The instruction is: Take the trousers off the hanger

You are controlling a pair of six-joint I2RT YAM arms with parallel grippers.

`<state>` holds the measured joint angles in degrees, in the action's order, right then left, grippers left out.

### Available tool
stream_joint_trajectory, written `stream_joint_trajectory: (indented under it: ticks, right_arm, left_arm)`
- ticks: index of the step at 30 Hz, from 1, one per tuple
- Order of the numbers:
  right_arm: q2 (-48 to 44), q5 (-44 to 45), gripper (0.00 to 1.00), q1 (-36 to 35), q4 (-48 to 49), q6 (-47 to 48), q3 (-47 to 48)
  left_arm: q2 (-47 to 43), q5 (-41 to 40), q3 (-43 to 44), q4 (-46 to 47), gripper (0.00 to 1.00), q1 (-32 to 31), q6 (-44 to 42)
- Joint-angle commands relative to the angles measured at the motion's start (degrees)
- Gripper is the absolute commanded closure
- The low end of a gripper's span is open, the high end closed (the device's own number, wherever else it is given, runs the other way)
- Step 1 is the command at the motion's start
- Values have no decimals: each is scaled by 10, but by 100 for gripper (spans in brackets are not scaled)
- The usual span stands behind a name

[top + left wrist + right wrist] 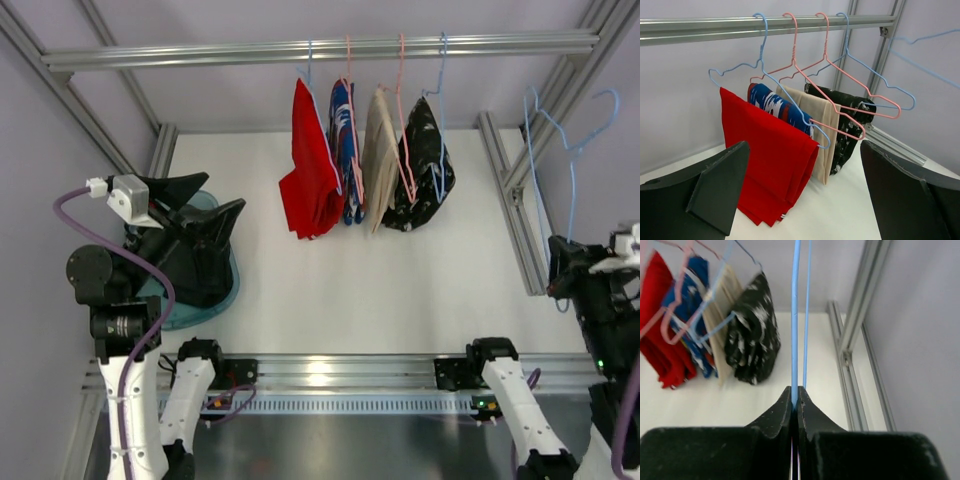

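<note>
The bright red trousers (308,190) hang folded over a blue hanger (761,65), leftmost on the rail (200,52). They also show in the left wrist view (765,160) and the right wrist view (662,355). My left gripper (222,192) is open and empty, in front of the left part of the rail and facing the red trousers (804,150). A black heap (190,270) lies in a teal tub (228,295) under it; I cannot tell it apart from the arm. My right gripper (565,270) is shut on an empty blue wire hanger (795,315) at the far right (570,170).
Three more garments hang to the right of the red one: blue patterned (344,160), beige (378,160), and black with white flecks (420,170). Aluminium frame posts (505,190) stand at the back right and back left.
</note>
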<state>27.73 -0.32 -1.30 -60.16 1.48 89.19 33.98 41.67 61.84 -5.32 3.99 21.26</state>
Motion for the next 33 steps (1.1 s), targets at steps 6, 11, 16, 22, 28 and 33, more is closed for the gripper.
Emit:
stream_joint_trajectory:
  ticks: [6,11,16,22,28,33]
  right_arm:
    - [193,91,100,-8,46,33,30]
    - [262,73,100,-7,133,58,48]
    - [320,8,100,38,169,84,66]
    - [395,-123,100,152,167,92,131]
    - [446,-258,100,251,160,97,147]
    - [443,-296,100,276,155,120,108]
  left_arm:
    - [-17,-5,-15,30,2,1,-20]
    - [-35,-14,-16,-1,2,1,-38]
    - [-37,-13,-22,-6,2,1,-43]
    - [-37,-9,-32,-6,2,1,-45]
    - [-35,-3,-50,-6,2,1,-55]
    - [-35,3,-62,-6,2,2,-61]
